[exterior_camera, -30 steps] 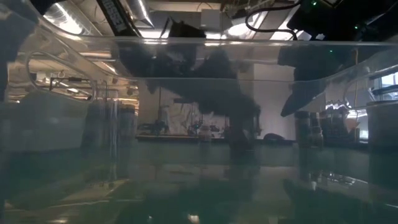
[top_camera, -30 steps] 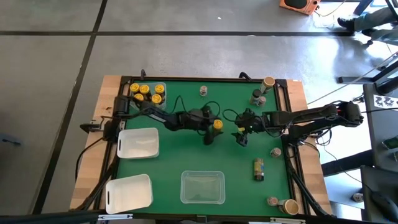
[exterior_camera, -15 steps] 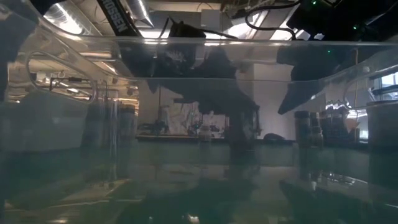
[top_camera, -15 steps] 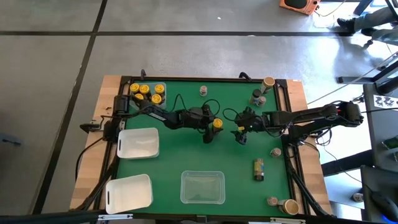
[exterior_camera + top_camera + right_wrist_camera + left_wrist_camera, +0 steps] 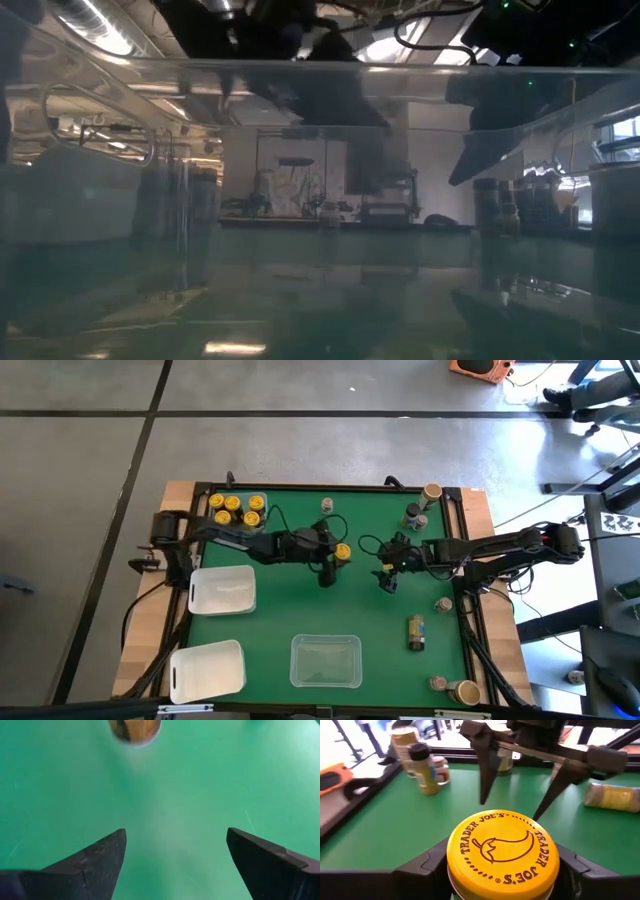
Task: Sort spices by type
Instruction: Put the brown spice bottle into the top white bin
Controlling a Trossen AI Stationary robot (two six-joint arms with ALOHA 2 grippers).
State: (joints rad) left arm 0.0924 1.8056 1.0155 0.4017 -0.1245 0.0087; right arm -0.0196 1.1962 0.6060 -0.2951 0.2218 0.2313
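My left gripper (image 5: pixel 338 555) is shut on a yellow-lidded spice jar (image 5: pixel 502 852) above the middle of the green mat (image 5: pixel 300 610). My right gripper (image 5: pixel 388 578) hangs open just right of it, over bare mat, its fingers (image 5: pixel 100 857) apart with nothing between them. Several yellow-lidded jars (image 5: pixel 238 510) stand in a clear tray at the far left corner. Other jars stand at the far edge (image 5: pixel 327 506) and far right (image 5: pixel 413 515). One jar (image 5: pixel 416 630) lies on its side at the right. My left gripper pinches the jar between its two fingers (image 5: pixel 420 867), one on each side of the jar just under the yellow lid's rim (image 5: pixel 451 870). The fingers come from the table's left, slanting a little downward. The jar sits upright, lid up, lifted clear of the mat.
Two white trays (image 5: pixel 222 590) (image 5: pixel 207 668) sit at the left and near left. A clear tray (image 5: pixel 325 660) sits at the near middle. More jars stand at the right edge (image 5: pixel 444 603) and near right corner (image 5: pixel 466 692). Bare mat lies between the trays and the arms.
My left gripper has risen with the yellow-lidded jar and drawn back a little toward the table's left and far edge. The jar has come up off the mat and stays upright.
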